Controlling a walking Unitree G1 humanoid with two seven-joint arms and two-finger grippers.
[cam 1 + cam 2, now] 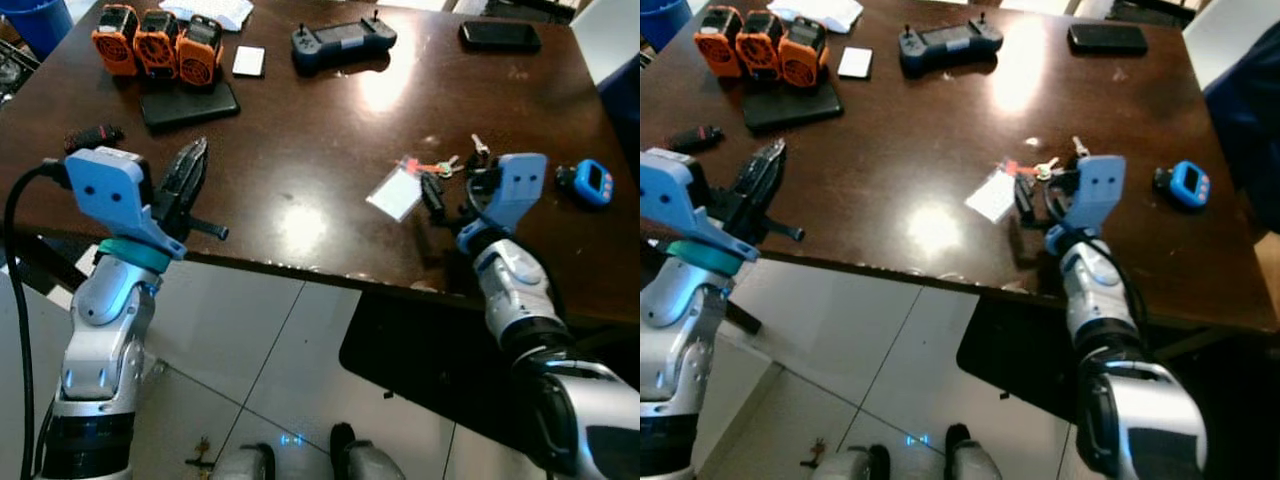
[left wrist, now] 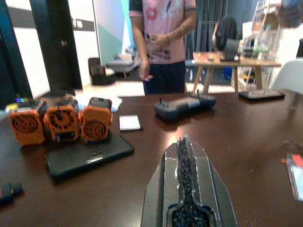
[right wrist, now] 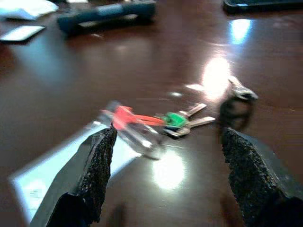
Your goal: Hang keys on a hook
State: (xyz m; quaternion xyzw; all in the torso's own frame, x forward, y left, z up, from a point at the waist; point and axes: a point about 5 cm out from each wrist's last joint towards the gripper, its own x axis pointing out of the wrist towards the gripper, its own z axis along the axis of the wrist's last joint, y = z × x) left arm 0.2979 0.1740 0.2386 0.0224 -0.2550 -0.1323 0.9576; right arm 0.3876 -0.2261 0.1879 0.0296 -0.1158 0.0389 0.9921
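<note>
the step in hand looks like the reach for the keys (image 3: 182,119), not yet the grasp. the bunch lies flat on the dark brown tabletop (image 1: 300,140), toward the robot's right, with a green-capped key, a red tag and a clear card holder (image 1: 396,192) attached, and a dark ring at the far end. the right gripper (image 3: 168,175) hovers just short of them, low over the surface, its fingers (image 3: 92,175) spread wide with the bunch framed between the tips and nothing held. the right arm reaches forward from below the table edge, wrist about level, pointing toward the keys.

the next move probably calls for easing forward and down until the fingers straddle the keys or the ring, then closing. the bunch lies flat and loose, so the pinch may slide it or catch only the card holder. no hook can be made out in these views, so it would have to be found afterwards.

the left gripper (image 1: 185,180) is raised at the near-left edge of the tabletop, its fingers pressed together and empty, pointing to the right of three orange devices (image 1: 158,42) and a black phone (image 1: 188,103). a person (image 2: 163,42) stands beyond the far side.
</note>
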